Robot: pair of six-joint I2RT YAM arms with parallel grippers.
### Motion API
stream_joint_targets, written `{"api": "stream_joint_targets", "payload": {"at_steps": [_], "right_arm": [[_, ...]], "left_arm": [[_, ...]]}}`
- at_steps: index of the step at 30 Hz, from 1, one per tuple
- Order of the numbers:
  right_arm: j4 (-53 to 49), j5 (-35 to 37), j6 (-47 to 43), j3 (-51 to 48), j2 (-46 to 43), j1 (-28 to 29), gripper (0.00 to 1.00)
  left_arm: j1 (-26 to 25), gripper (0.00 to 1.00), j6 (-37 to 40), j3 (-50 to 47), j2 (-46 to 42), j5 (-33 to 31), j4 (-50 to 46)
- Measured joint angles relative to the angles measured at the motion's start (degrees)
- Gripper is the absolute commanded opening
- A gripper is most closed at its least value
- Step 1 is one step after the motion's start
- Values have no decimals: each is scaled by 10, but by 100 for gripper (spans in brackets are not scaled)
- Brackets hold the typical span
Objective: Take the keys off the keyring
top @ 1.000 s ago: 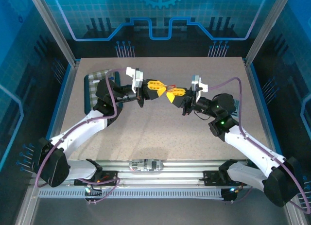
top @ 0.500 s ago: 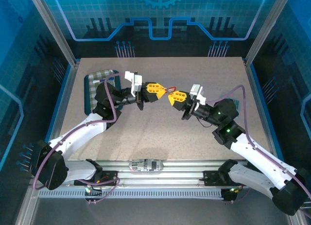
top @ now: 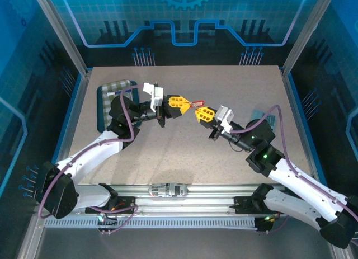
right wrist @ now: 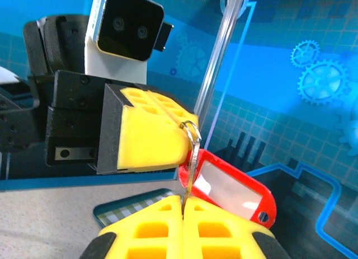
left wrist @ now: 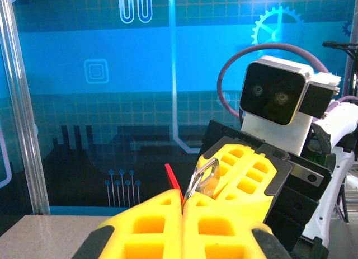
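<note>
keyring (right wrist: 192, 158) and key bridge both fingertips, red tag (right wrist: 229, 186) hangs just beside right gripper (top: 202, 114); key hard to discern. Risk: left clamps the ring, right apparently the key, so pulling could bend it or slip and drop it to table (top: 168, 152). Left gripper (top: 179, 100) closed on ring; arms raised, tips nose-to-nose.

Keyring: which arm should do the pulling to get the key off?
Right. The right gripper is shut on the thin metal piece, apparently the key, so it can work that off. The left gripper is shut on the keyring, better as the anchor.
</note>
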Motion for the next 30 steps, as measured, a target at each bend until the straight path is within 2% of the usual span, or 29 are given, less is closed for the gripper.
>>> {"api": "stream_joint_targets", "payload": {"at_steps": [14, 25, 30], "right_arm": [[-52, 69, -96, 34, 8, 46, 0], [-74, 162, -175, 49, 21, 96, 0], [-76, 184, -183, 50, 24, 103, 0]], "left_arm": [[-32, 0, 133, 29, -48, -42, -183], [-33, 0, 171, 35, -64, -60, -242], [-37, 0, 186, 46, -64, -69, -272]]}}
